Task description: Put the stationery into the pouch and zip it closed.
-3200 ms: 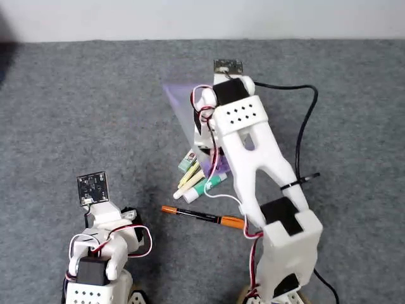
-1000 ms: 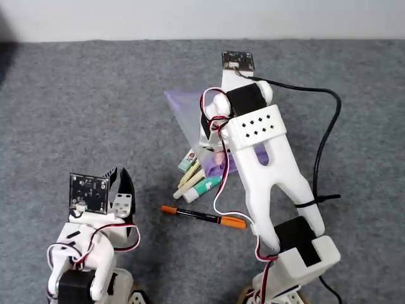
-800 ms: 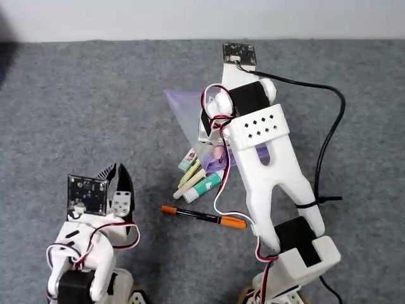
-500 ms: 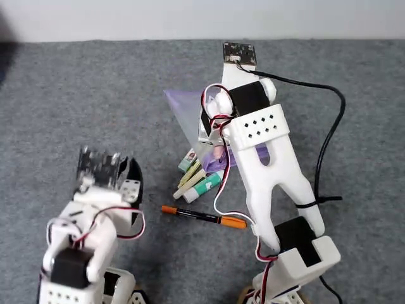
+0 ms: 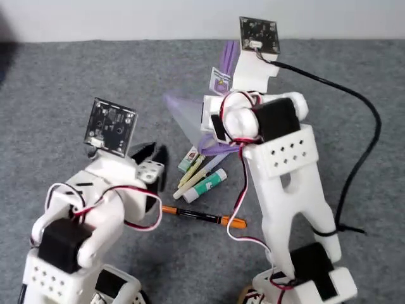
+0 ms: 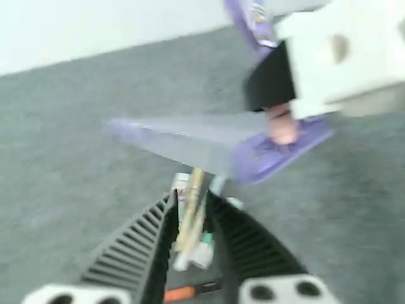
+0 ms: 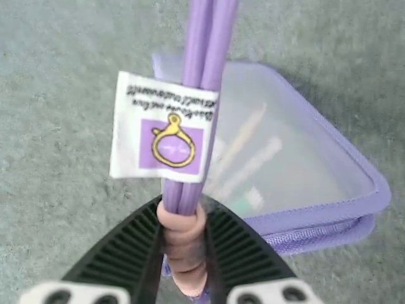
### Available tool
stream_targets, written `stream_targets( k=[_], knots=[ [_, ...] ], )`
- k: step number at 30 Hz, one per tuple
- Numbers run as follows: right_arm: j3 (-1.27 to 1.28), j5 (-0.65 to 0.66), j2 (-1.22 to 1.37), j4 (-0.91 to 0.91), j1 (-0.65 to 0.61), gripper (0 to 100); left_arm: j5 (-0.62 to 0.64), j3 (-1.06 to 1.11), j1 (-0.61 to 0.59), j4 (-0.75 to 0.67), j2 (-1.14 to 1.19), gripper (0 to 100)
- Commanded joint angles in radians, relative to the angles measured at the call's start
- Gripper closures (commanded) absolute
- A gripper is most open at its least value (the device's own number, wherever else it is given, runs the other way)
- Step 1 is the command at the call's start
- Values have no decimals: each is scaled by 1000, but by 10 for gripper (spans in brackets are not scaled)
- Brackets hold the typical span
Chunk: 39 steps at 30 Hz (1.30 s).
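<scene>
Near the loose pens [image 5: 201, 177], I am hanging the light, floppy purple pouch [image 5: 186, 114] by its strap [image 7: 202, 95], right gripper [image 7: 182, 215] clamped there — the soundest hold; left gripper [image 6: 190, 201] is hovering part-open, empty.

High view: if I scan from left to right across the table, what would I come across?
left gripper → bundle of markers → right arm → black cable. The pouch and the orange pen overlap the markers, so I left them out.
</scene>
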Motion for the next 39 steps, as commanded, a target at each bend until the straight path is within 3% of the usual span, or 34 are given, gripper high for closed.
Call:
stream_targets(
  k=[1, 6, 13, 19, 31, 34, 39],
  knots=[
    [-55, 11, -61, -13, -12, 991, 115, -13, 41, 0, 40, 781],
    [-55, 9, -64, -15, -12, 991, 203, -13, 48, -35, 157, 716],
    [-55, 12, -62, -8, -12, 991, 203, -35, 38, -140, 270, 716],
    [-55, 14, -64, -7, -12, 991, 201, -48, -57, -152, 315, 716],
    [-55, 14, -56, -7, -85, 991, 203, 30, -61, -273, 381, 718],
    [-55, 14, -58, -7, -79, 991, 199, 42, -68, -284, 391, 755],
    [-55, 15, -64, -5, -77, 991, 184, 45, -68, -278, 391, 897]
  ],
)
